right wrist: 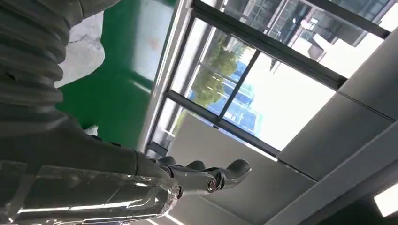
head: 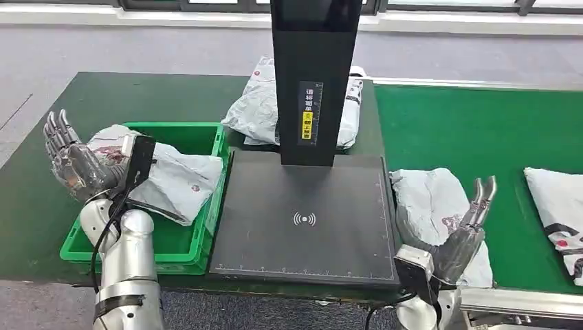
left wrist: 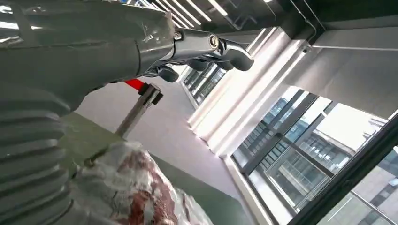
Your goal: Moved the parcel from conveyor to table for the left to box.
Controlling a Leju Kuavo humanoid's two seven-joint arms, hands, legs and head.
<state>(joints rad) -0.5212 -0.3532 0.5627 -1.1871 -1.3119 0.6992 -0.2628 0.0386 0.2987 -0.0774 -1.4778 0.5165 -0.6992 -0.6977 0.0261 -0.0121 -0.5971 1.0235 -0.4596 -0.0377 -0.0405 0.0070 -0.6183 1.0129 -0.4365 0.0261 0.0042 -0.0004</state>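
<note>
A black flat scanner platform (head: 302, 220) with a tall black post (head: 313, 75) stands mid-scene on the dark green surface (head: 41, 199), and the post hides the middle of a grey plastic mailer bag (head: 258, 103) lying behind it. Left of the platform sits a green plastic crate (head: 206, 137) holding a crumpled grey parcel with red print (head: 179, 182); the left hand (head: 75, 161) is raised beside the crate's outer side, fingers (head: 58, 130) spread upward and holding nothing, its wrist camera covering part of that parcel. To the right, on the bright green conveyor belt (head: 447, 130), another grey plastic parcel (head: 433, 192) lies just beside the platform's edge. The right hand (head: 464, 237) stands over its near end, fingers (head: 483, 196) extended upward and apart, gripping nothing. A further grey bag (head: 557, 206) is cut off by the right frame edge.

The left wrist view shows the red-printed wrap close beneath the hand, plus a ceiling with strip lights and tall windows (left wrist: 300, 154). The right wrist view looks up past straight fingers at window frames and trees.
</note>
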